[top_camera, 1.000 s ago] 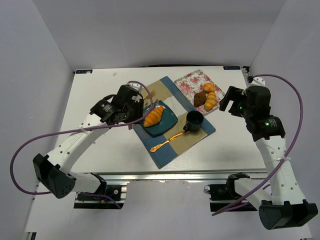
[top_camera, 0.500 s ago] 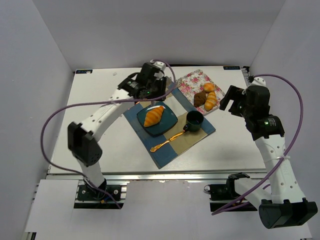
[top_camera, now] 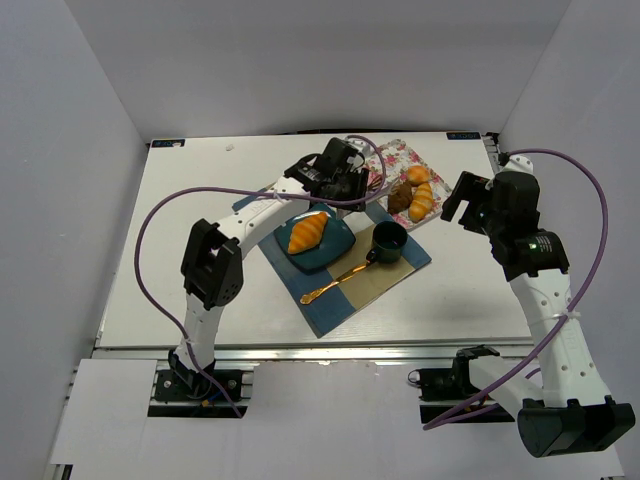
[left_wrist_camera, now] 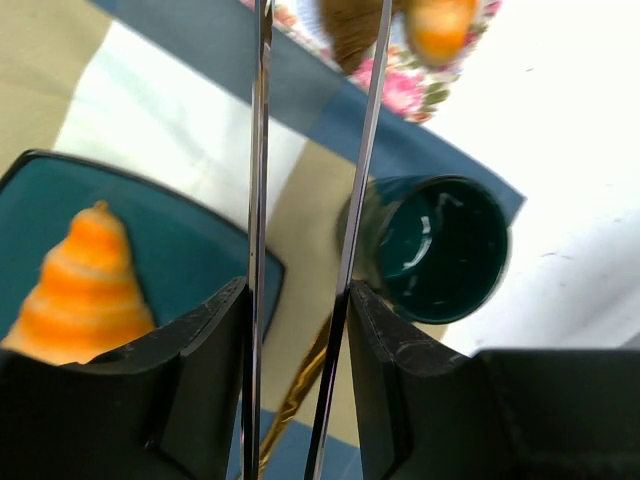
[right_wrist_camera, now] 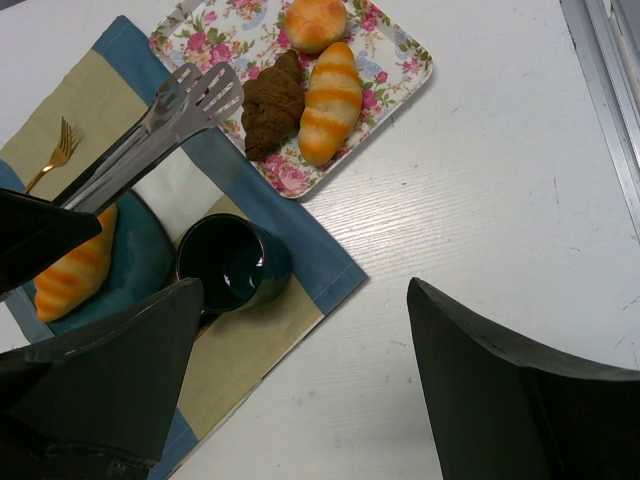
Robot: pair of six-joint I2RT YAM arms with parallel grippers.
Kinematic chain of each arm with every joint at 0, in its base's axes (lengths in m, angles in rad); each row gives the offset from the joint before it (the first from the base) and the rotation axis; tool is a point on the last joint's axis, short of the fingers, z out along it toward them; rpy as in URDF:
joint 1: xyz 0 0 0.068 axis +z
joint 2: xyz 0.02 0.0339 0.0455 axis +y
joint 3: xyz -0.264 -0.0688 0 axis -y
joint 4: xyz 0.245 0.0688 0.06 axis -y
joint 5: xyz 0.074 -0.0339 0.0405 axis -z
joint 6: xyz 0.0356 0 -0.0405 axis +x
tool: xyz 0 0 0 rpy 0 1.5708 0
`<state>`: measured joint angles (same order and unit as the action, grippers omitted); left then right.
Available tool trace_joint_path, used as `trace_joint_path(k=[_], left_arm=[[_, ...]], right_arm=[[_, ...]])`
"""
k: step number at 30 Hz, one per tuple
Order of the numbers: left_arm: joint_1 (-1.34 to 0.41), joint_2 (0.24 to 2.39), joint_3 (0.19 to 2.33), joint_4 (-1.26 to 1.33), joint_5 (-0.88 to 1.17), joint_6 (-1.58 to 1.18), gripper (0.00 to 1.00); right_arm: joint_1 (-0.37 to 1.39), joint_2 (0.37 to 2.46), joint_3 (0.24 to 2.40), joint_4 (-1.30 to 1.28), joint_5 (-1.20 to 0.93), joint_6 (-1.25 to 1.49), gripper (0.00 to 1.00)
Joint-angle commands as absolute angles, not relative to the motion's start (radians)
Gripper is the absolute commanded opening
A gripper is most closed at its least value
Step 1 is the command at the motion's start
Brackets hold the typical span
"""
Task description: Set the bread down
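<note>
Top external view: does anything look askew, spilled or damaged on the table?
Nothing is spilled or damaged. Only the placemat and the floral tray lie skewed, diagonal to the table edges, with the plate and gold utensil turned along with them.

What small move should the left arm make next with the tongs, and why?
Probably move the tongs a little on over the tray and down toward the brown croissant. The left gripper holds them empty, with the tips near it. One orange croissant already lies on the plate, and three more pieces of bread wait on the tray.
</note>
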<state>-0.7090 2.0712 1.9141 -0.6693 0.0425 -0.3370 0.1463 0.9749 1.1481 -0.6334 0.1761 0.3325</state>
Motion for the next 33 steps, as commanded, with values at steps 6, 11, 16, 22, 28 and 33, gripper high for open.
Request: trace_joint_path(k=[6, 11, 16, 22, 28, 33], left_arm=[[-0.729, 2.057, 1.97, -0.6, 0.091, -0.373, 0.53], [-0.736, 2.091, 2.002, -0.618, 0.078, -0.367, 0.53], [-0.738, 2.12, 2.006, -0.614, 0.094, -0.371, 0.54], [-0.749, 2.146, 2.0, -0.611, 0.097, -0.371, 0.56], [-0.756, 2.171, 2.006, -0.626, 0.104, -0.367, 0.58], [-0.759, 2.195, 2.019, -0.643, 0.106, -0.364, 0.51]], right_arm=[[0.147, 0.977, 1.144, -0.604, 0.178, 0.324, 0.89], [0.147, 0.985, 1.147, -0.601, 0.175, 0.316, 0.89], [0.147, 0.986, 1.143, -0.598, 0.176, 0.302, 0.89], [0.149, 0.991, 1.138, -0.598, 0.179, 0.293, 0.89], [0.149, 0.994, 1.132, -0.595, 0.178, 0.288, 0.89], [0.147, 1.0, 1.129, -0.592, 0.176, 0.282, 0.89]])
